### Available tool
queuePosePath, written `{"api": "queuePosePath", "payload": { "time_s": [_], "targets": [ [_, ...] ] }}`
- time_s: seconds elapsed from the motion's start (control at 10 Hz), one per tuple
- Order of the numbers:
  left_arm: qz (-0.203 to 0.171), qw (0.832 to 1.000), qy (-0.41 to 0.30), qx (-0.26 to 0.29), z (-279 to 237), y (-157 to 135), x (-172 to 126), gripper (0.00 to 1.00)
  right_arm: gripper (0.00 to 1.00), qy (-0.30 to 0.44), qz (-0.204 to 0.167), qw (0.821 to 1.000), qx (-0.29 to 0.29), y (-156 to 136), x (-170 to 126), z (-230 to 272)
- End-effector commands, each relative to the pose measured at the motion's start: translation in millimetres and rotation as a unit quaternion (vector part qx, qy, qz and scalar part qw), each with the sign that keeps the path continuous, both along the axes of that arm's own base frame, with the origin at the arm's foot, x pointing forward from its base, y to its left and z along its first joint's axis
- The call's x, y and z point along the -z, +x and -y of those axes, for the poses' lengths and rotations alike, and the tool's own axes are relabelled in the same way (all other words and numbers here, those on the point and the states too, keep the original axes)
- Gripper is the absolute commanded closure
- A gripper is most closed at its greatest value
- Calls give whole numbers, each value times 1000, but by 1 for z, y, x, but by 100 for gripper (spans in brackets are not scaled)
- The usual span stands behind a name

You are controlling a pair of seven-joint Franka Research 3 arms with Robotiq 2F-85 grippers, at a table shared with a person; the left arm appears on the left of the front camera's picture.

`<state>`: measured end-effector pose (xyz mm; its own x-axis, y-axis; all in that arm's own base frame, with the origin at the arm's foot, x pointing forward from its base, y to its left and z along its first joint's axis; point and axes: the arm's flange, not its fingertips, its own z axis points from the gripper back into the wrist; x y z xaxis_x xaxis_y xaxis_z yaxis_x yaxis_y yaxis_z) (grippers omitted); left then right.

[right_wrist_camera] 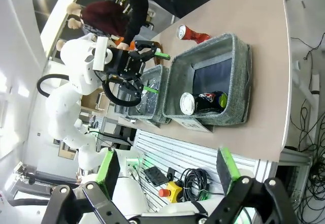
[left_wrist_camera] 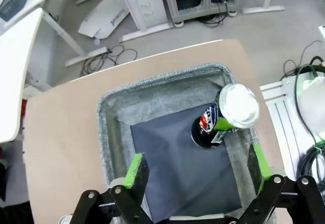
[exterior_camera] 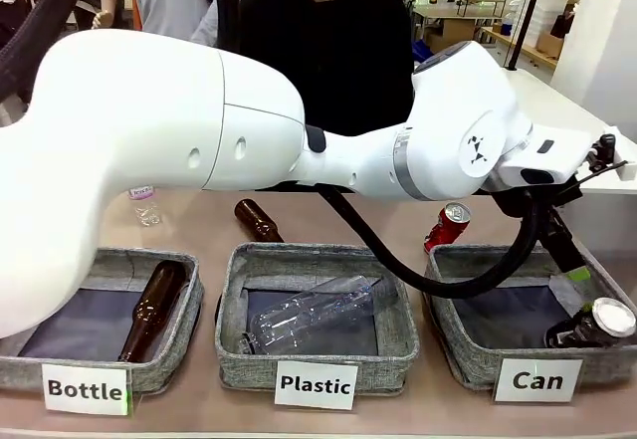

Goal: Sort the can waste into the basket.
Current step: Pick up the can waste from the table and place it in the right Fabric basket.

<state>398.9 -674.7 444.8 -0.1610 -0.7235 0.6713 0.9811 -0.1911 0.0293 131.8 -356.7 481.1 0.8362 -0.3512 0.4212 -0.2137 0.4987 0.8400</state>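
The big left arm (exterior_camera: 149, 140) stretches right across the table (exterior_camera: 189, 225). Its left gripper (left_wrist_camera: 196, 165) hangs over the Can basket (left_wrist_camera: 152, 89), jaws wide apart and holding nothing. Inside, the grey-black can (left_wrist_camera: 228, 115) leans in the near right corner, so that's one in, I'd say. The red can (exterior_camera: 448, 225) stands on the table just beyond the basket's far left corner. The next move calls for lifting clear, reaching past the far wall and pinching it. The right gripper (right_wrist_camera: 167, 165) hangs open, well off to the right. The tabletop is smooth and tan, and cables (left_wrist_camera: 111, 61) trail on the grey floor (left_wrist_camera: 203, 36) below.
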Motion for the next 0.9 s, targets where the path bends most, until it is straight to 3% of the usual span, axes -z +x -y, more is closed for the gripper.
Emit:
{"api": "queuePosePath", "payload": {
  "time_s": [0.0,0.2,0.5,0.6,0.7,0.8],
  "targets": [
    [-7,1000,-4,2,-7,-2,-2,0,0,-2,-4,1000,5,-6,-3,-1],
    [-25,1000,-15,0,-9,-1,-5,0,0,-2,-4,1000,5,-6,-3,-1],
    [-129,987,-84,56,-31,-13,-43,0,0,-2,-4,1000,5,-6,-3,-1],
    [-141,985,-80,58,-50,-18,-61,0,0,-2,-4,1000,5,-6,-3,-1],
    [-130,988,-62,52,-80,-20,-78,0,0,-2,-4,1000,5,-6,-3,-1],
    [-90,993,-48,53,-111,-18,-91,0,0,-2,-4,1000,5,-6,-3,-1]
  ]
}}
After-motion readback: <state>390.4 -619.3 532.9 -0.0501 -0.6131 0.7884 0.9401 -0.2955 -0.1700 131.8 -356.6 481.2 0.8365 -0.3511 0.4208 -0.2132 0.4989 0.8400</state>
